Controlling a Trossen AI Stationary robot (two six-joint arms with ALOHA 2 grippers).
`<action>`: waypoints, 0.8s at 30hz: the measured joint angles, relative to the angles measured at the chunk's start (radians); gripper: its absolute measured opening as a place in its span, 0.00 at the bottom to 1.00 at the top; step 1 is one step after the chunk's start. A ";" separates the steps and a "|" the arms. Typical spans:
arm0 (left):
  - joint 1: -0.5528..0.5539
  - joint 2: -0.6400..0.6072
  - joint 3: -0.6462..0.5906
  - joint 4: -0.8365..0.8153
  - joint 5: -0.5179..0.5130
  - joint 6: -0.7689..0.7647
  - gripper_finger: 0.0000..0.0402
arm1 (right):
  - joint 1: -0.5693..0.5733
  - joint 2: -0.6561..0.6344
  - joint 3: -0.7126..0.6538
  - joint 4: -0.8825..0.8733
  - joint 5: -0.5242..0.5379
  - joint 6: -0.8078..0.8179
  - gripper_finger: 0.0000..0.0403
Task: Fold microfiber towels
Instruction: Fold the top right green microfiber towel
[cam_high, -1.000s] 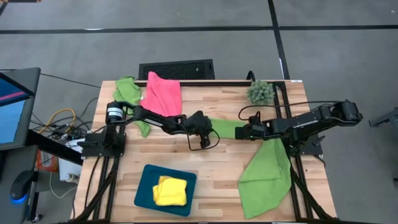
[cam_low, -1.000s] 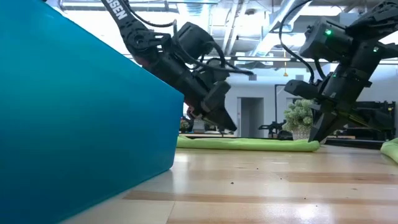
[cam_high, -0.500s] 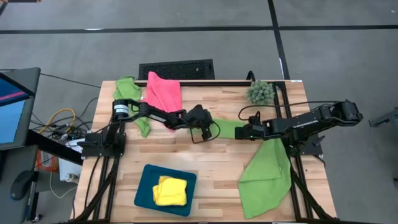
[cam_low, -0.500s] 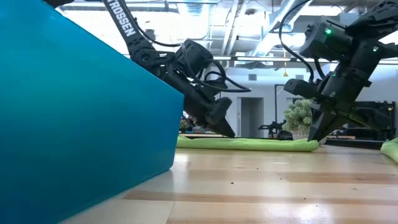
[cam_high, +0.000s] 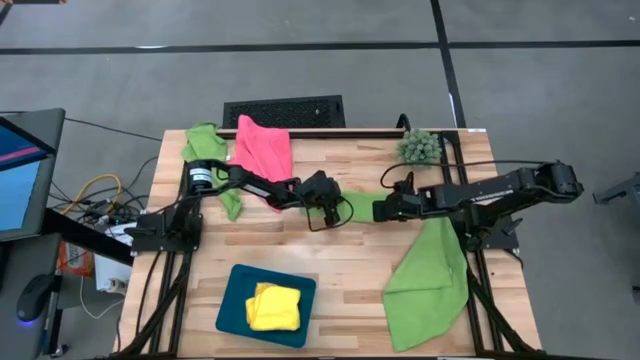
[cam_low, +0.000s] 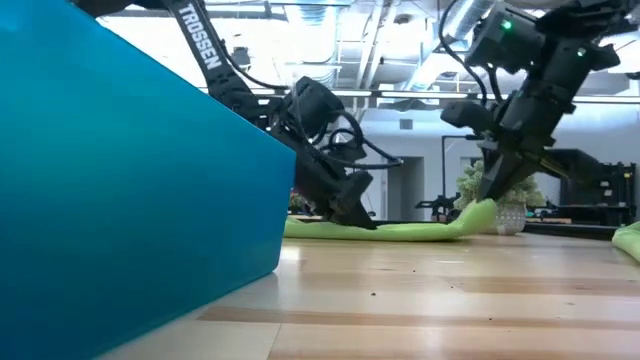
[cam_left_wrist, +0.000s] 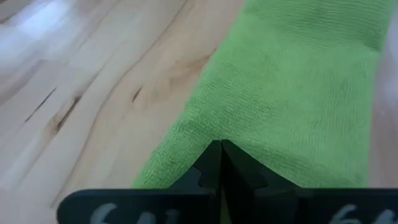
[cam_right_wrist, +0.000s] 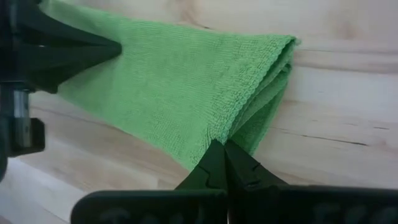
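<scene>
We note the right pincer (cam_low: 492, 196), clamped on the green towel (cam_high: 362, 206) at its edge, has lifted its end; the left pincer (cam_high: 334, 214), shut, has come down pinning the other end. Fold under way.

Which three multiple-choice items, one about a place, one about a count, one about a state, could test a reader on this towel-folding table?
1. Where does the folded yellow towel lie?
A. in the teal tray
B. beside the plant
C. on the floor

2. How many pink towels are on the table?
A. three
B. one
C. none

3. How is the right hand now?
A. wide open above the tray
B. holding the plant
C. shut on the folded green towel

Answers: 1 A, the high view shows it inside the tray; 2 B, only one lies at the far edge; 3 C, the right wrist view shows its tips pinching the towel's edge.
</scene>
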 joint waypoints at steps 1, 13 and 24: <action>0.000 0.008 0.000 0.012 0.004 -0.001 0.00 | 0.000 0.000 0.010 -0.011 0.000 -0.005 0.01; 0.000 -0.041 0.070 -0.146 0.031 -0.037 0.00 | -0.021 0.002 0.114 -0.033 0.004 -0.112 0.01; 0.011 -0.347 0.124 -0.611 0.040 0.040 0.00 | -0.046 0.002 0.163 -0.008 0.011 -0.226 0.01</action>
